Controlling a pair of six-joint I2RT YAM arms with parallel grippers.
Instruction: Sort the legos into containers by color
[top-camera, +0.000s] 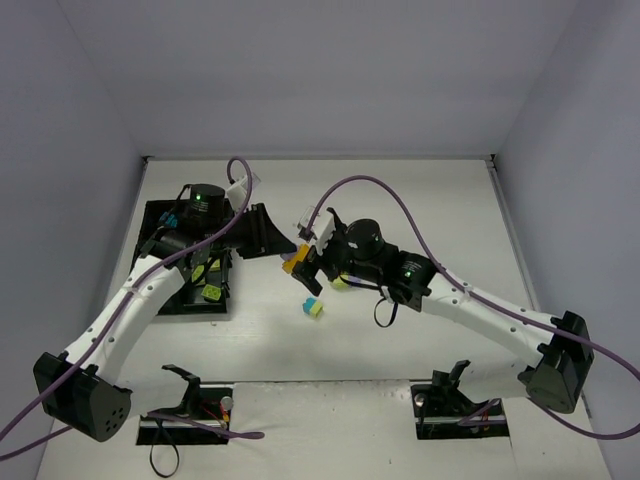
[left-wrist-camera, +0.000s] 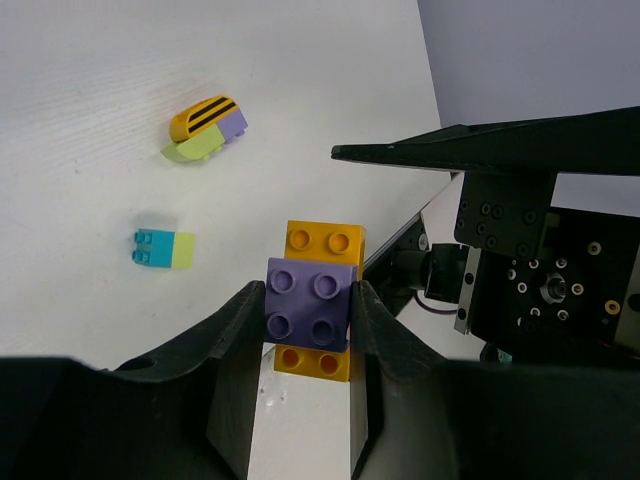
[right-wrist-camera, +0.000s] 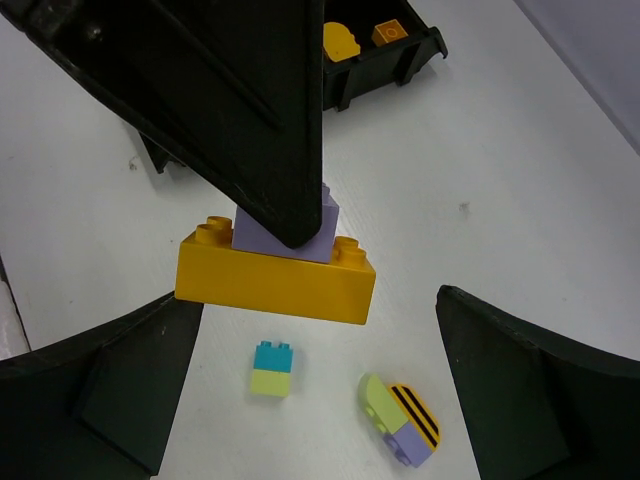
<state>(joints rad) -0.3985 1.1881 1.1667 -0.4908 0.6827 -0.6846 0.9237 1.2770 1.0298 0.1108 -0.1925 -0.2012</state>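
Up off the white table (right-wrist-camera: 520, 140), your left gripper (left-wrist-camera: 308, 325) clamps the purple brick (left-wrist-camera: 310, 300), probably so your wide-open, empty right gripper (right-wrist-camera: 315, 340) can pull the orange brick (right-wrist-camera: 275, 280).

Left arm (top-camera: 140, 290) has its jaws pinched narrow; right arm (top-camera: 480, 305) has jaws gaping wide.

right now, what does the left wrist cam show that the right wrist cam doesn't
Only left wrist: the four studs of the purple brick, both fingers of the left gripper pinching its sides, and the right arm's wrist housing. Only right wrist: both spread fingers of the right gripper, and the black tray holding orange pieces. Both: the purple brick on the orange brick, the teal-and-lime stack and the striped piece.
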